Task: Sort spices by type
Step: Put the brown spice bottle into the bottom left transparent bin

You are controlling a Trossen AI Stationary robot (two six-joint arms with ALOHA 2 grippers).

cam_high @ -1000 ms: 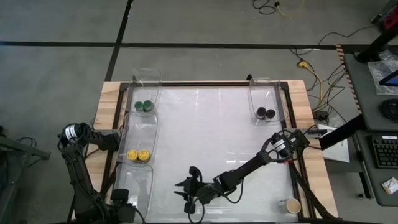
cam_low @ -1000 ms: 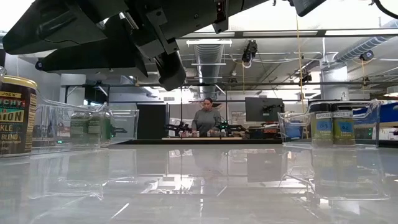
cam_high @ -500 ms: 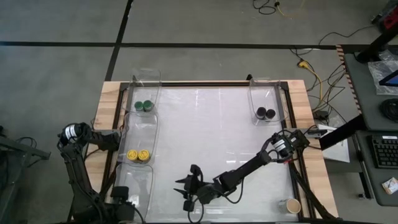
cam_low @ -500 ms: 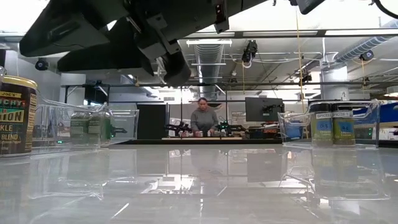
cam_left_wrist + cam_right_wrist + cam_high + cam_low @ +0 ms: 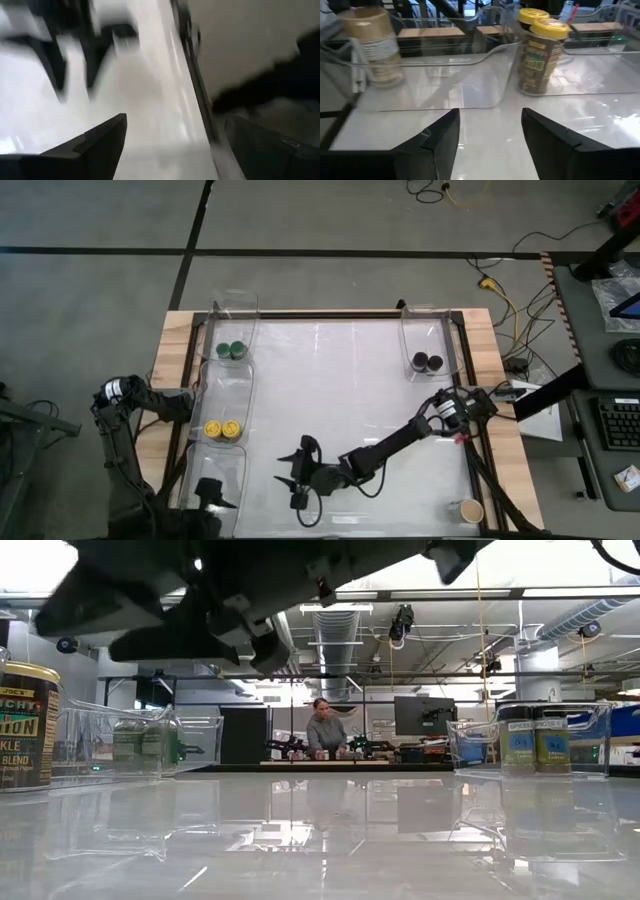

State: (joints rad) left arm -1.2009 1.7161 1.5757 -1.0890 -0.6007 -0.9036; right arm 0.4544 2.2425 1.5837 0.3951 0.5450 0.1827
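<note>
finding one: my right pincer (image 5: 298,475) is widening over the near middle of the table (image 5: 340,380). a second ago its fingers were nearly together; now they are standing apart, with nothing between them in the right wrist view. it is also shifting slightly towards the left bins.

finding two: my left pincer (image 5: 210,492) is moving over the nearest left bin (image 5: 232,465). its fingers are spread wide and carrying nothing.

finding three: past the right fingers, a tan-lidded jar (image 5: 372,45) is standing in a clear bin beside the yellow-lidded jars (image 5: 222,428). farther off, the green-lidded jars (image 5: 231,350) are sitting in the far left bin and the black-lidded jars (image 5: 427,362) in the far right bin.

assessment: one loose jar is showing on the open table, so i am judging the sorting close to finished.
</note>
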